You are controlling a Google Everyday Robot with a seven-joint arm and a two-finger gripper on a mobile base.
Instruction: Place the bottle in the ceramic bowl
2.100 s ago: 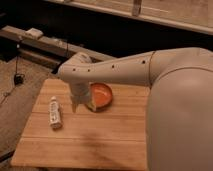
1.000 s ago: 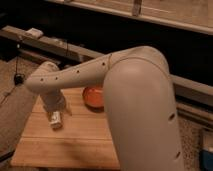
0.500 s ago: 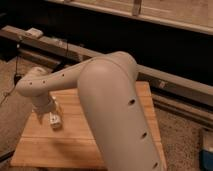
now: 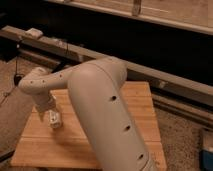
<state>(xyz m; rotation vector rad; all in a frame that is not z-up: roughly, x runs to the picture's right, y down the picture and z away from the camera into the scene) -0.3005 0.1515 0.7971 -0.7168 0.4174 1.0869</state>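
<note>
My gripper (image 4: 49,111) hangs low, jaws spread, with the bottle (image 4: 54,119) lying on the table (image 4: 45,150) just beneath it. I judge this is the approach. Next I should lower, close squarely, lift, and carry to the ceramic bowl, hidden behind my arm.

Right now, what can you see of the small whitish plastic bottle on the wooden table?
The small, slim, whitish plastic bottle lies on its side on the pale wooden table, near its edge on the picture's left. Darker marks show on it; I can't pick out its cap. The robot's open gripper hangs above it, partly covering it. Whether they touch, I can't tell.
</note>
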